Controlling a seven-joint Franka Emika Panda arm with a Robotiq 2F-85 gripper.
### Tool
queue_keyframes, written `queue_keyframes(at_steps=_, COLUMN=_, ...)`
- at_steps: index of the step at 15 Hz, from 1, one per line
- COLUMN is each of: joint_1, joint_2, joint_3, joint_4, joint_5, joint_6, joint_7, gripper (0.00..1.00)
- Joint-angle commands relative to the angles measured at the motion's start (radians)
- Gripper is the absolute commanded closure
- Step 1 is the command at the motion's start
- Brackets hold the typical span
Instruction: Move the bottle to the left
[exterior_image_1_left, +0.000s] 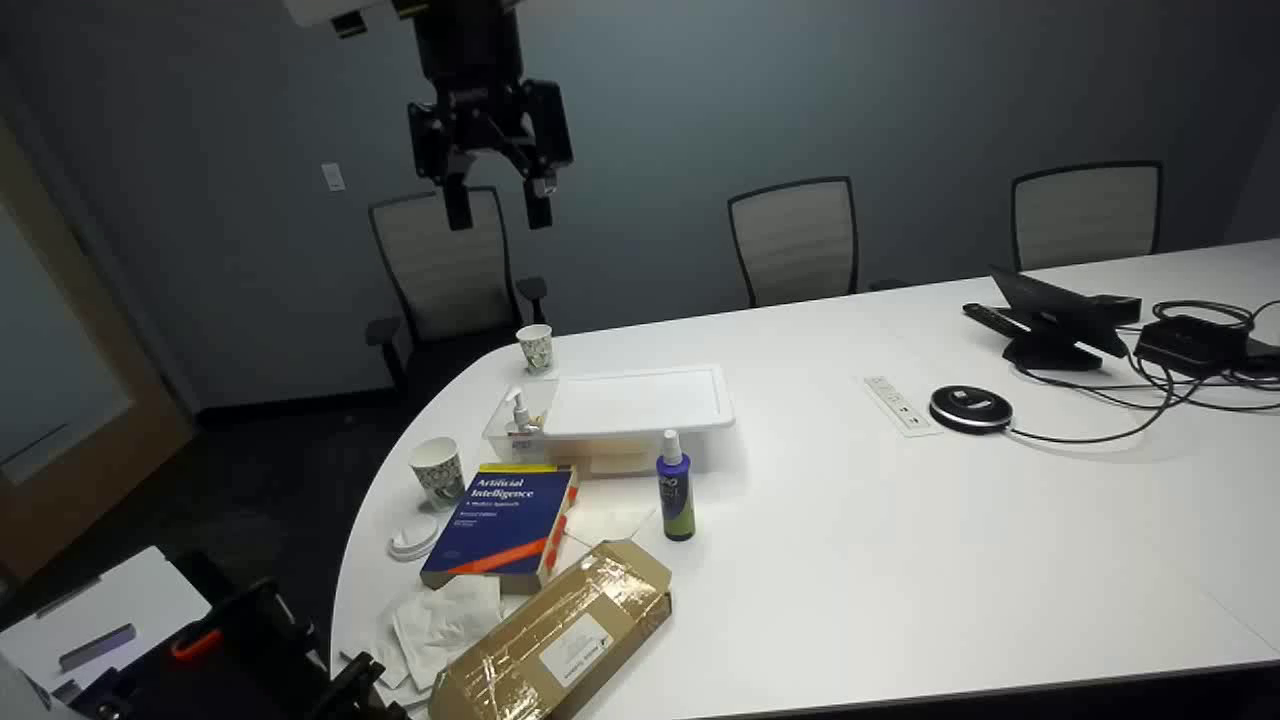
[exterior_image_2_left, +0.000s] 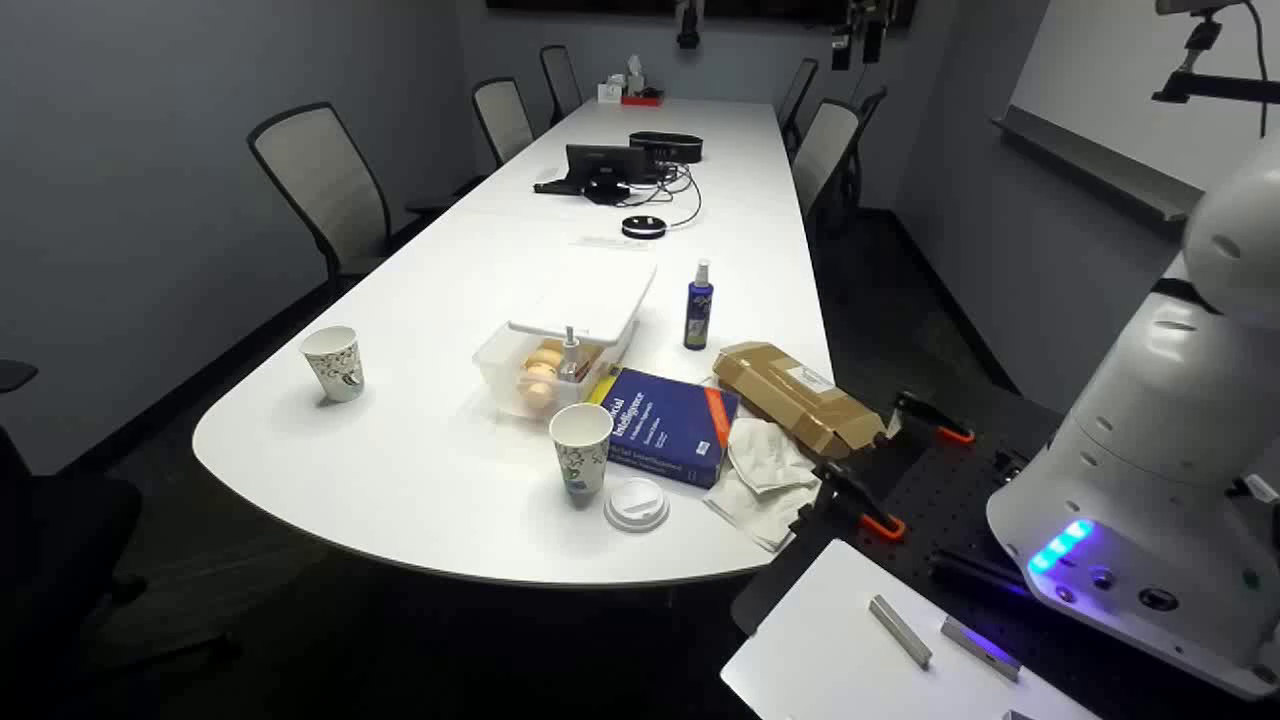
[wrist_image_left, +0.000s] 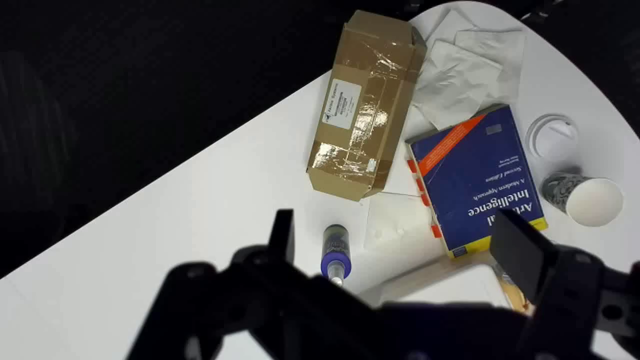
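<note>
Bottle (exterior_image_1_left: 676, 495) was seen upright on white surface (exterior_image_1_left: 900, 545), fingers (exterior_image_1_left: 457, 205) spread above

The slim blue-purple spray bottle, green toward its base and pale at the nozzle, was photographed standing near one end of a taped cardboard box (exterior_image_1_left: 560, 640), from which it was separated by a narrow stretch of the surface. Close by, a clear plastic container (exterior_image_2_left: 495, 375) was partly covered by a white lid (exterior_image_1_left: 640, 400); in its uncovered end, round tan items (exterior_image_2_left: 540, 385) and a pump dispenser (exterior_image_2_left: 570, 352) were seen. A thick blue book (exterior_image_1_left: 510, 525) titled "Artificial Intelligence" was laid flat between the box and a patterned paper cup (exterior_image_1_left: 438, 475), with a white cup lid (exterior_image_1_left: 413, 537) placed just beside the cup and pale napkins (wrist_image_left: 460, 80) bunched near the box. A second paper cup (exterior_image_2_left: 335, 365) was stationed well apart, near the edge.

The fingers were held high over the surface, parted wide and released; in the wrist view, the bottle was framed in the gap between them, nearer the finger at picture left. A black puck-shaped device (exterior_image_1_left: 970, 410) and a black screen (exterior_image_1_left: 1060, 315) were positioned farther along, and mesh-backed chairs (exterior_image_1_left: 795, 245) were lined along the side. The robot's white base (exterior_image_2_left: 1140, 490), lit by a blue strip, was captured in an exterior view.
</note>
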Motion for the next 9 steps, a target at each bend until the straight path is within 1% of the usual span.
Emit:
queue_keyframes(at_steps=1, joint_1=-0.010, joint_2=0.002, joint_3=0.009, joint_4=0.003, joint_5=0.003, joint_6=-0.003, joint_7=-0.002, gripper=0.00)
queue_keyframes(at_steps=5, joint_1=-0.010, joint_2=0.002, joint_3=0.009, joint_4=0.003, joint_5=0.003, joint_6=-0.003, joint_7=-0.002, gripper=0.00)
queue_keyframes(at_steps=8, joint_1=-0.011, joint_2=0.057, joint_3=0.005, joint_4=0.027, joint_5=0.063, joint_6=0.058, joint_7=0.068, gripper=0.00)
queue_keyframes(at_steps=9, joint_1=-0.010, joint_2=0.086, joint_3=0.003, joint_4=0.037, joint_5=0.106, joint_6=0.094, joint_7=0.097, gripper=0.00)
